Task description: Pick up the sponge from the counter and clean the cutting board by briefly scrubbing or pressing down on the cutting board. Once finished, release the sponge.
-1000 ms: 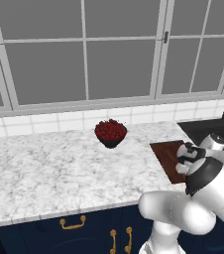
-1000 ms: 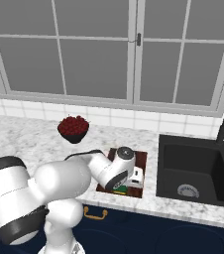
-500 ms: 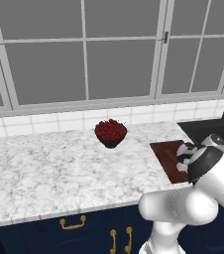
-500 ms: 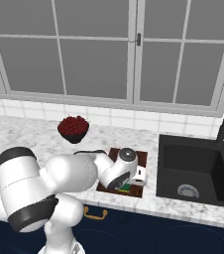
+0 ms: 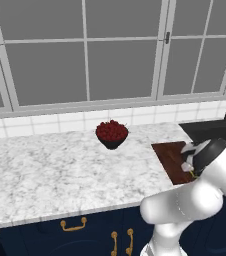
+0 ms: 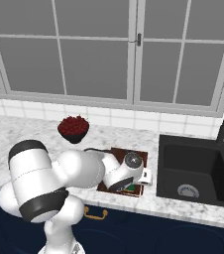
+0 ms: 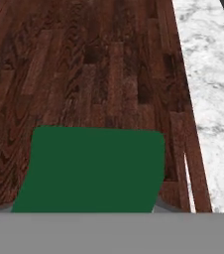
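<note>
Under the kitchen windows the marble counter (image 5: 60, 175) carries the cutting board (image 7: 99, 64). We see the sponge (image 7: 91, 168) low over it, just beneath the hand; we cannot tell how the fingers stand. We judge it light and squashy, best held by its sides.

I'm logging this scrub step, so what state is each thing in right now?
sponge: green side toward the hand camera, over the near end of the board; contact not visible.
cutting board: lying flat on the counter, beside the sink.
counter: marble top bearing the board and the bowl.
bowl: upright, filled with red fruit, apart from the board.
sink: basin dry and bare.
gripper: low over the board; fingers hidden.
</note>
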### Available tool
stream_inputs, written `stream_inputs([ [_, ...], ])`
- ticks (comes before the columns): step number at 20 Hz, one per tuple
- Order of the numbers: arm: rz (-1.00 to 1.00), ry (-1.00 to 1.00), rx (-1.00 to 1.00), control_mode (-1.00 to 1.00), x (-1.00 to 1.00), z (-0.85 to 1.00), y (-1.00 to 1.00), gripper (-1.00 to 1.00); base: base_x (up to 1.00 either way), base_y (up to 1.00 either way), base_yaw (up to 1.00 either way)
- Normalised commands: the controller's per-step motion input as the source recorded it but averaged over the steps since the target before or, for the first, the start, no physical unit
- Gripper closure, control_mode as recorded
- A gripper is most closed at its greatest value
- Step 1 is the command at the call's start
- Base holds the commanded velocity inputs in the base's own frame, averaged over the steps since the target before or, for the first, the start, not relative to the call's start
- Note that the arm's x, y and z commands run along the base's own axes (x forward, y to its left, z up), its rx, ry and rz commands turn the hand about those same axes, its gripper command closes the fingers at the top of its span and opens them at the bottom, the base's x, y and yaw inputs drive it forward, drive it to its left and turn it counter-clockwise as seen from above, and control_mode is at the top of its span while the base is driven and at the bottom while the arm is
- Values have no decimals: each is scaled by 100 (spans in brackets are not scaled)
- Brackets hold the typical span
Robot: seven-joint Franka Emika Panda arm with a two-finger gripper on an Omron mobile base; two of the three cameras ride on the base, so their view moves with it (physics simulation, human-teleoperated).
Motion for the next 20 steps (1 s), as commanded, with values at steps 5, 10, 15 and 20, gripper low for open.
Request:
stream_inputs([
  [5,0,-1,0,-100,13,6,1,100,0,0,0],
  [10,0,0,0,-100,25,1,8,100,0,0,0],
  [15,0,-1,0,-100,47,0,23,100,0,0,0],
  [20,0,-1,0,-100,54,0,17,100,0,0,0],
])
